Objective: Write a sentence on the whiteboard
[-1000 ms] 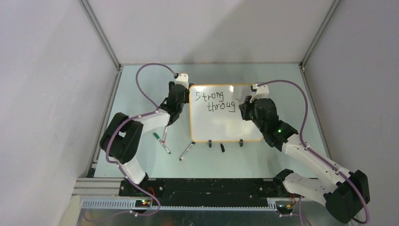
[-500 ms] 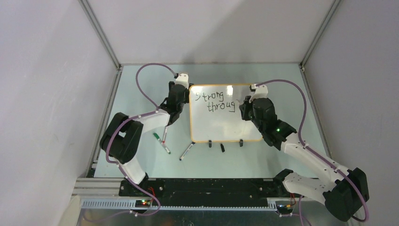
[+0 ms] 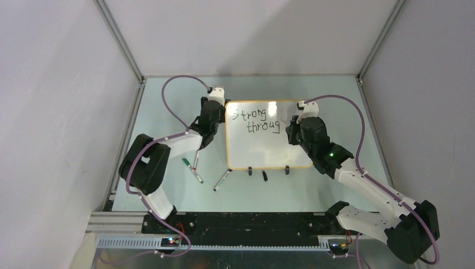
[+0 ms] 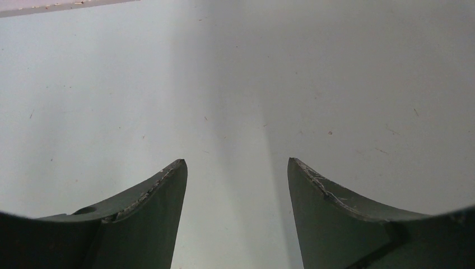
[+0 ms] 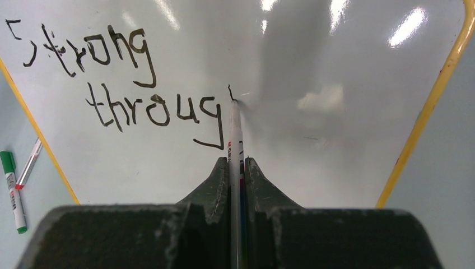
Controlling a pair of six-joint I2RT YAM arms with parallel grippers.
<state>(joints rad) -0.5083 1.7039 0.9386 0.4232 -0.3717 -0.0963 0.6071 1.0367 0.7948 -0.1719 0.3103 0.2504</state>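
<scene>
The jaws of the R gripper (image 5: 236, 161) are clamped tight on a thin white marker (image 5: 234, 126). Its tip is pressed to the whiteboard (image 5: 341, 145) just R of the last "g", where a short stroke is seen. The sentence (image 5: 148, 103) so far is read as "Strong" w/ "throug" under it. The jaws of the L gripper (image 4: 235, 162) are spread wide w/ nothing btw. them, over bare worktop (image 4: 347, 78). It is held beside the board's far L corner, possibly touching the rim. The board is propped up mid-worktop btw. both arms. A green-capped pen (image 5: 12, 190) is left off its L edge.
</scene>
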